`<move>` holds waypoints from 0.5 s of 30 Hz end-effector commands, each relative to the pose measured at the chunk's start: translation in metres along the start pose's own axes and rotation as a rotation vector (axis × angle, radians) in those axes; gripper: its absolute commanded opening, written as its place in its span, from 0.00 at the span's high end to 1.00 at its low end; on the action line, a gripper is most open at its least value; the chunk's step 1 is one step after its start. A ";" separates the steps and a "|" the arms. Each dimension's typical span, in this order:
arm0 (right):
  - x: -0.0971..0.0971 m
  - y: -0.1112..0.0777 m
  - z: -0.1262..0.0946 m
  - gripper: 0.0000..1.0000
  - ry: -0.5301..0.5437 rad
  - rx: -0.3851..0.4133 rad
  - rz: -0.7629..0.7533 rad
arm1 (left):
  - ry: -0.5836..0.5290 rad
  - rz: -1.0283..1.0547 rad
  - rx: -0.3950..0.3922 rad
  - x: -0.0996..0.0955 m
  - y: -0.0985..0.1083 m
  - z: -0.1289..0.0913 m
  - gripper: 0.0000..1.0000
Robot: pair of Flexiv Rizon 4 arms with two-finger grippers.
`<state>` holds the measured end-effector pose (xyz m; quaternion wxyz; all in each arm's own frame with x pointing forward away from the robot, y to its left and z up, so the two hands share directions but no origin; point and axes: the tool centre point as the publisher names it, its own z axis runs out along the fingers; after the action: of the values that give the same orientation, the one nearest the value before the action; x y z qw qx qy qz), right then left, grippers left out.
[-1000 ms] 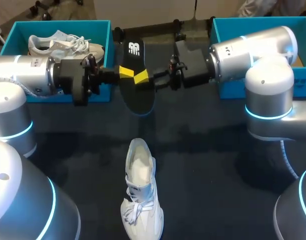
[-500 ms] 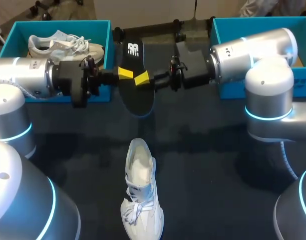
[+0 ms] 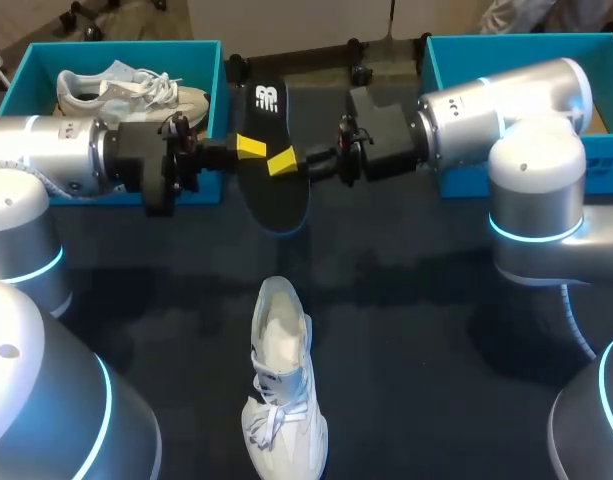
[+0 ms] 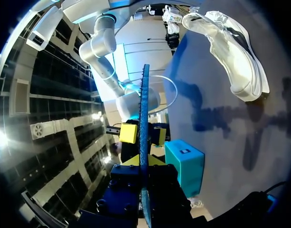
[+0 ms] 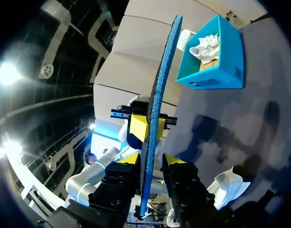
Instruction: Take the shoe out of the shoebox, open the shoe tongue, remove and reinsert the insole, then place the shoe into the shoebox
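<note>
Head view, left to right. Upper left of the frame: a teal shoebox holding a white sneaker. The left arm comes in from the left edge below it, level with the box's front wall. The left gripper is clamped on a black insole, which is held in the air at upper centre, above the dark table. In the left wrist view the insole is seen edge-on, with both yellow tips pressed against its faces. The right gripper meets the same insole from the other side. In the right wrist view its fingers straddle the insole with a gap showing, so it is not clamped. Lower centre: the white shoe stands on the table, outside both boxes, laces towards the bottom edge. Upper right: a second teal shoebox, partly behind the right arm.
</note>
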<state>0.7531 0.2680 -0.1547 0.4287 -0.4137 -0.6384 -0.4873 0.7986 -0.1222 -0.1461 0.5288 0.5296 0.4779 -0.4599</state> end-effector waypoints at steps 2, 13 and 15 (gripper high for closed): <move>0.000 -0.001 0.001 0.82 -0.003 -0.003 0.000 | 0.003 0.002 -0.002 0.000 -0.002 0.000 1.00; 0.000 -0.001 0.004 1.00 0.005 0.007 -0.012 | 0.013 -0.014 0.000 0.001 -0.003 0.001 0.52; 0.000 -0.002 0.002 1.00 0.007 0.005 -0.014 | 0.027 -0.012 0.000 0.001 -0.004 -0.001 0.00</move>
<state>0.7513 0.2689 -0.1544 0.4285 -0.4065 -0.6418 -0.4891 0.7969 -0.1226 -0.1490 0.5216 0.5307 0.4847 -0.4598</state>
